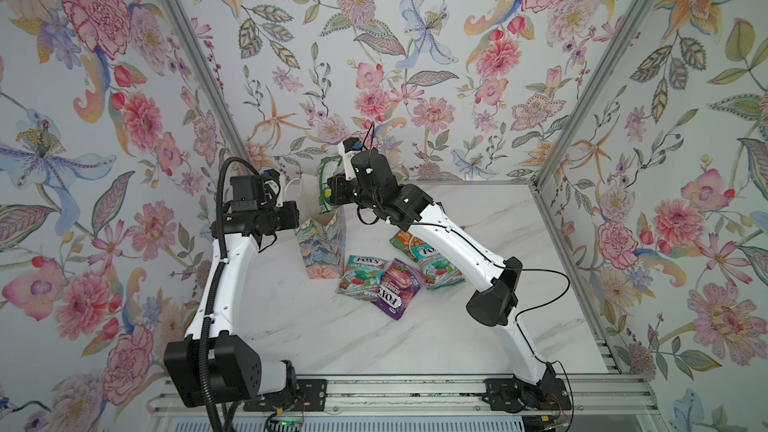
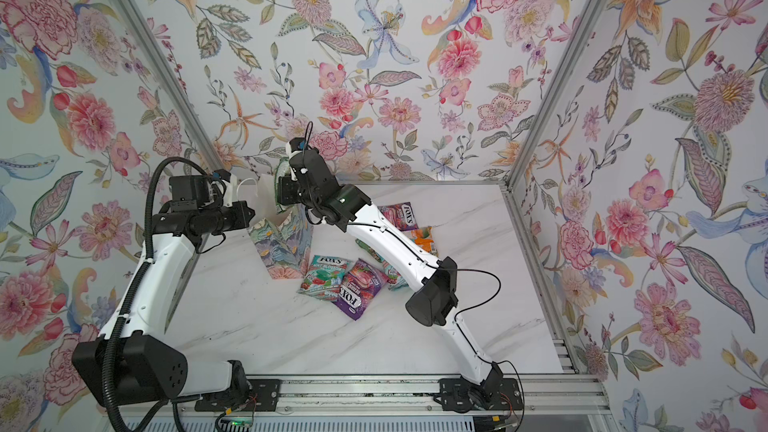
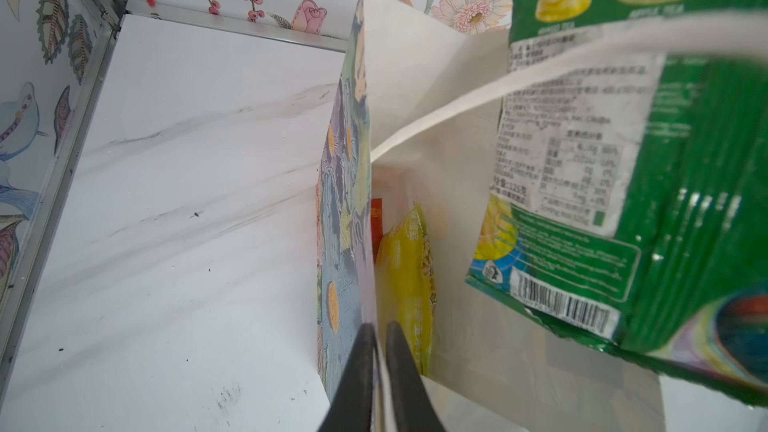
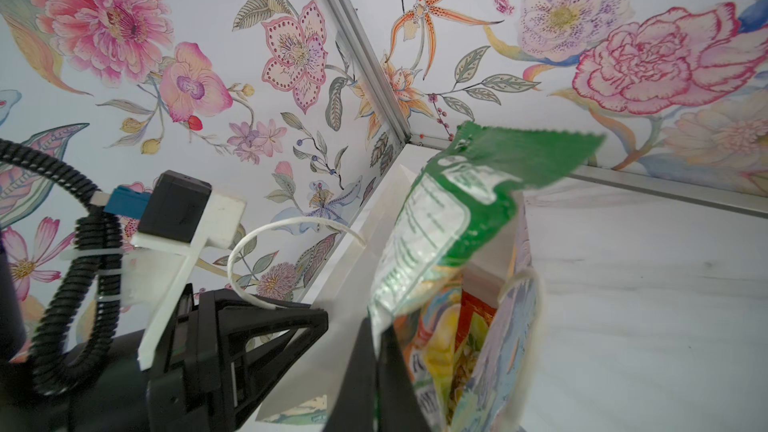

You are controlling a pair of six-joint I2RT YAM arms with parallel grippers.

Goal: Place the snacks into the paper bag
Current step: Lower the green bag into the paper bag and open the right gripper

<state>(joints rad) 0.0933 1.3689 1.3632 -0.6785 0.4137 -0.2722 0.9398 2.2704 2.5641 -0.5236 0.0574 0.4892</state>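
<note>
Bagging step: glossy green flat packet (image 1: 326, 179) over tall floral paper bag (image 1: 322, 245) mouth.
Right jaws: clamped on packet.
Left jaws: pinching bag wall.
Next: we lower, release.

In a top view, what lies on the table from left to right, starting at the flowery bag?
paper bag → teal FOX'S packet → purple FOX'S packet → second teal FOX'S packet
</note>
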